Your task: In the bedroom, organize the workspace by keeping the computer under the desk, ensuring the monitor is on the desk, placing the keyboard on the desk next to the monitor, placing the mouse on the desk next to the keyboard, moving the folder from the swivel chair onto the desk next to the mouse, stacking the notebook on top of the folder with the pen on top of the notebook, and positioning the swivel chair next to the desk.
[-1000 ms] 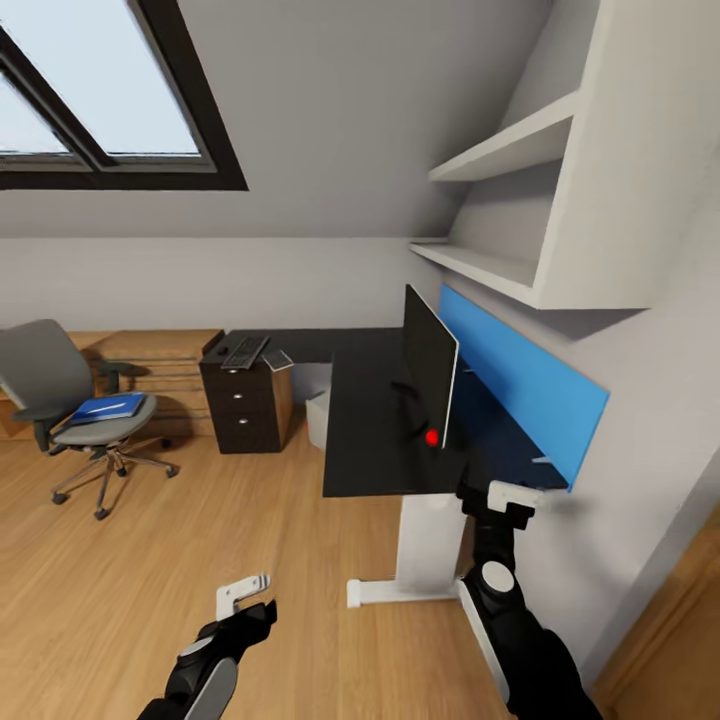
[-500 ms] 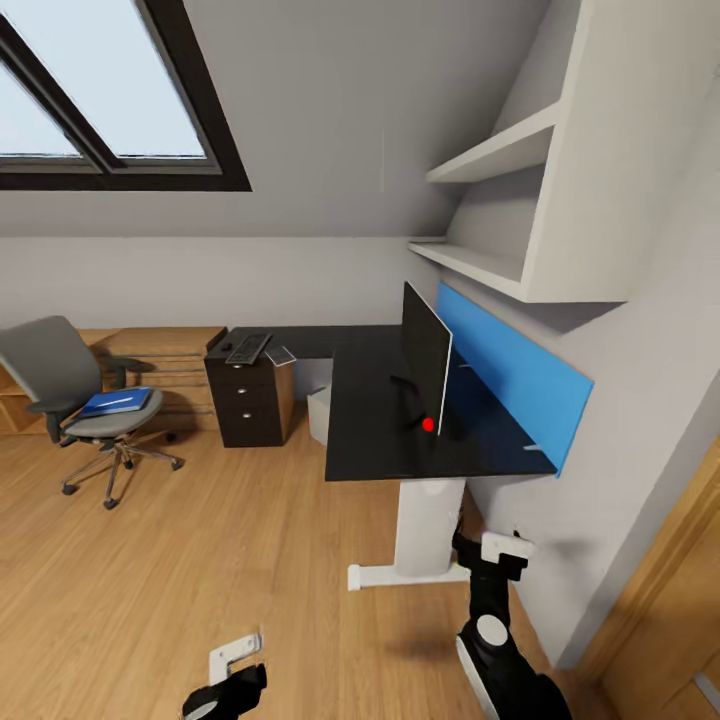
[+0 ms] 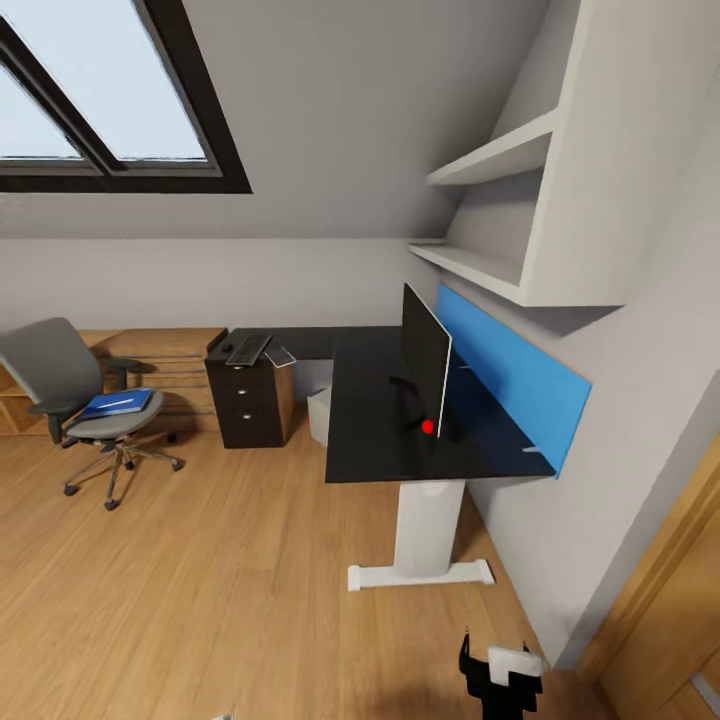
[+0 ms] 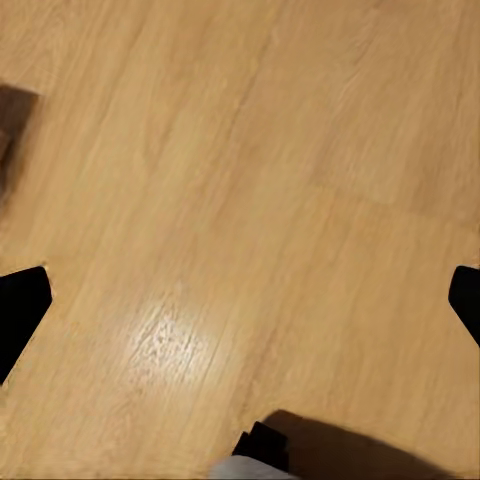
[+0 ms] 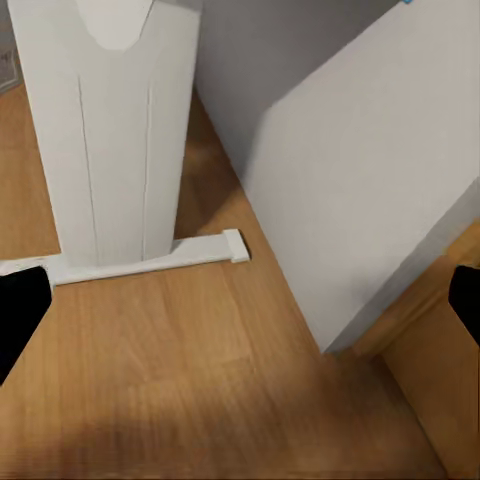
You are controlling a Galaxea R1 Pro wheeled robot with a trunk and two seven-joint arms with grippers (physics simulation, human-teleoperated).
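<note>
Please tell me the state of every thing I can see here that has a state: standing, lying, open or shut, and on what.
monitor: upright on the desk.
keyboard: flat on the desk's far end.
folder: flat on the swivel chair seat.
desk drawers: shut.
left gripper: open, over bare floor.
right gripper: open, empty.

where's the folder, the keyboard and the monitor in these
folder (image 3: 115, 403), head view, on its blue cover, lying on the chair seat
keyboard (image 3: 247, 349), head view, on the middle of its dark keys
monitor (image 3: 424, 362), head view, on the black screen face
</note>
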